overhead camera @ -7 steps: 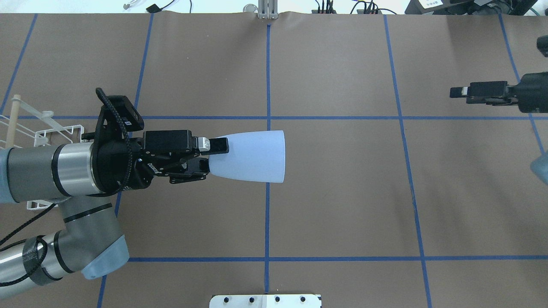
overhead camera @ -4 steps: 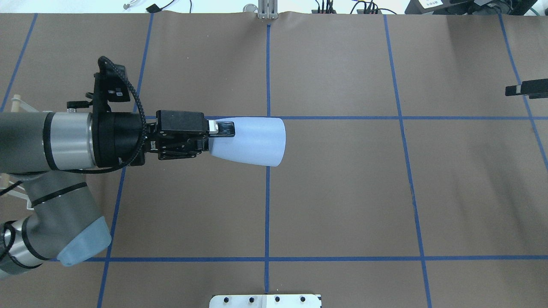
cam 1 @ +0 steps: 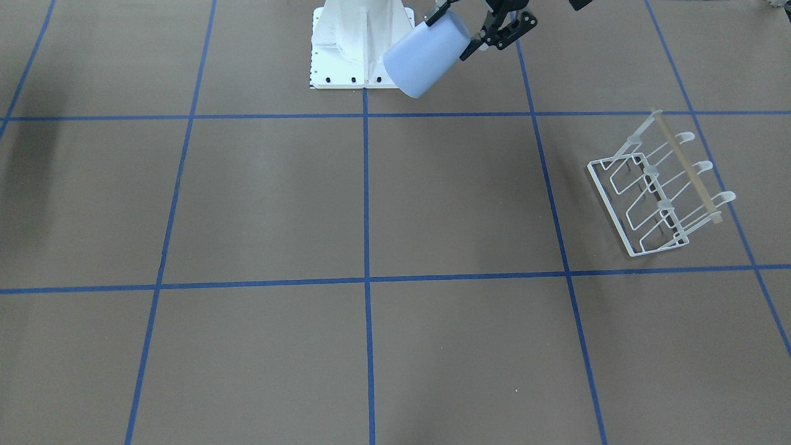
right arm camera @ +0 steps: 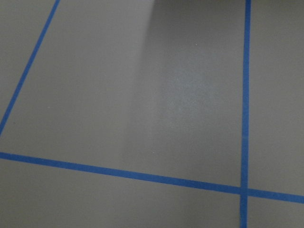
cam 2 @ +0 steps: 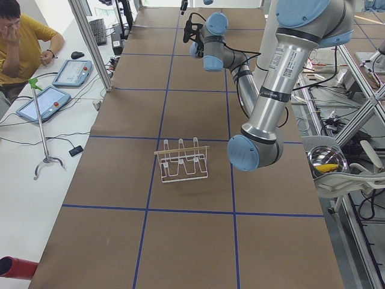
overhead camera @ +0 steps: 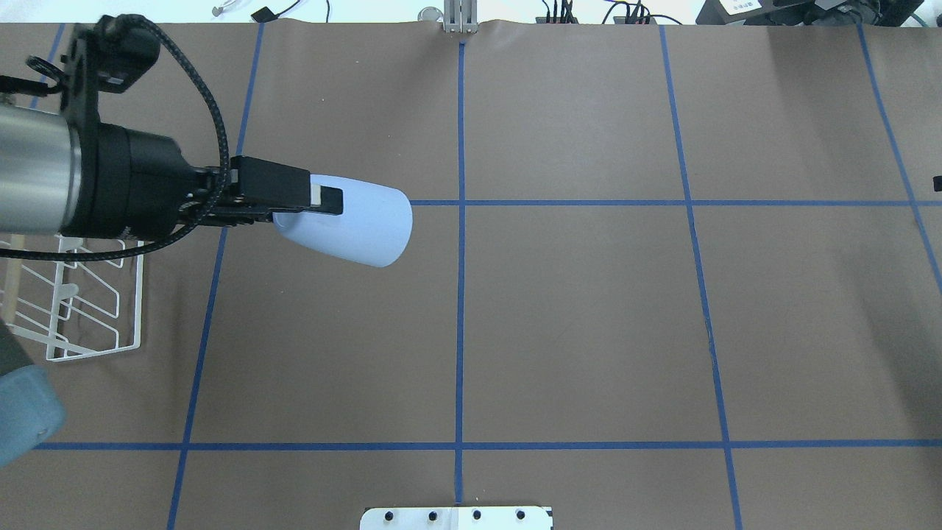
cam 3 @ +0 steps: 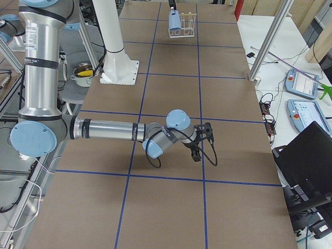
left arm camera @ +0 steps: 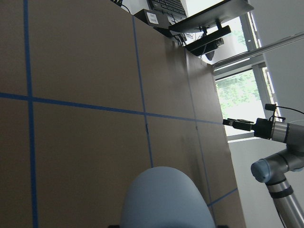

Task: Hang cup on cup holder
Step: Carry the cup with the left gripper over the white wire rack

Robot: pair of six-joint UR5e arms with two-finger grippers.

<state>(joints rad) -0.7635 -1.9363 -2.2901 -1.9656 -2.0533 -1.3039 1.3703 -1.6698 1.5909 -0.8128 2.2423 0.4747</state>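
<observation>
Here, from across the counter (cam 1: 247, 204), we see the cup (cam 1: 423, 59) held up off the surface. Its narrow base is pinched between the fingers of the left claw (cam 1: 458, 29), and its wide rim tilts down and away from the claw. It is plain pale blue, smooth, with no handle. The cup holder (cam 1: 661, 185) stands well apart on the robot's left, white wire with a wooden rod (cam 1: 686, 167) across its top.

From overhead, the cup slants about halfway down in that grip, rim toward the counter's middle, and the holder sits partly under the arm.

In the left wrist view the cup's rounded wall fills the bottom edge. The right claw (left arm camera: 232, 122) shows far off and small, and we cannot tell whether it is wide or narrow. The cup's inside shows in no view.
</observation>
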